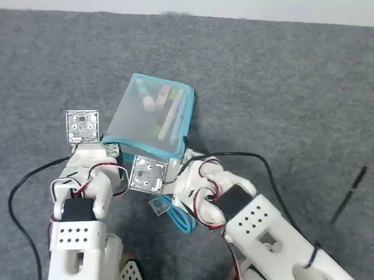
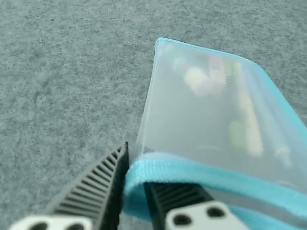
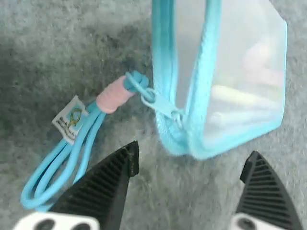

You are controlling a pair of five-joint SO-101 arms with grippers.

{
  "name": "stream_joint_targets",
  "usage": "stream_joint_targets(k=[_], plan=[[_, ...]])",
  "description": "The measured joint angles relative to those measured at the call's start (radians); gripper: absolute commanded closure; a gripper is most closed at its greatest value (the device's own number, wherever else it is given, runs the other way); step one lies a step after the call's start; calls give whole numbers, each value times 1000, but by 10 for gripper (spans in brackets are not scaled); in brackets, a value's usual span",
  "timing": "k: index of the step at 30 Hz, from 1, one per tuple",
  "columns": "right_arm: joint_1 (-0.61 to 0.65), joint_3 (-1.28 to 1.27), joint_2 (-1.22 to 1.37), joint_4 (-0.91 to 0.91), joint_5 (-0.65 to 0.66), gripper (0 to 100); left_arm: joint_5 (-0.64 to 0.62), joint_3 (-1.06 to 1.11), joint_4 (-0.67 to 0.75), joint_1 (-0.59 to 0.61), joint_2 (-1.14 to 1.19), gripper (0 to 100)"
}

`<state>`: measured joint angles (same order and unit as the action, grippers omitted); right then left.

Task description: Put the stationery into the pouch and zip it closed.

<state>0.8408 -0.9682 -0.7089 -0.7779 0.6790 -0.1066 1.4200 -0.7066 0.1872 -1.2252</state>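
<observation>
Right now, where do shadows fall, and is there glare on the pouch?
High view: a soft shadow on the carpet beside the pouch, no glare. Right wrist view: darker shadow near the cord. Left wrist view: even light, no glare.

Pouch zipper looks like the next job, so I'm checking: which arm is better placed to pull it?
Right, probably: the right gripper, open, hangs by the zipper pull, while the left gripper is shut on the edge of the pouch, steadying it.
</observation>
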Motion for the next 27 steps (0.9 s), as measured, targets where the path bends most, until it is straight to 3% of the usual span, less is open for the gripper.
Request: stream_joint_targets(k=[8,14,19,27], plan=[[-23,0,160,199,3,676,0,0,0,0,0,988],[-61,0,233,381,64,836,0,0,0,0,0,988],[-66,0,269,430,124,998,0,0,0,0,0,988],[-87,17,269,414,98,993,0,0,0,0,0,962]])
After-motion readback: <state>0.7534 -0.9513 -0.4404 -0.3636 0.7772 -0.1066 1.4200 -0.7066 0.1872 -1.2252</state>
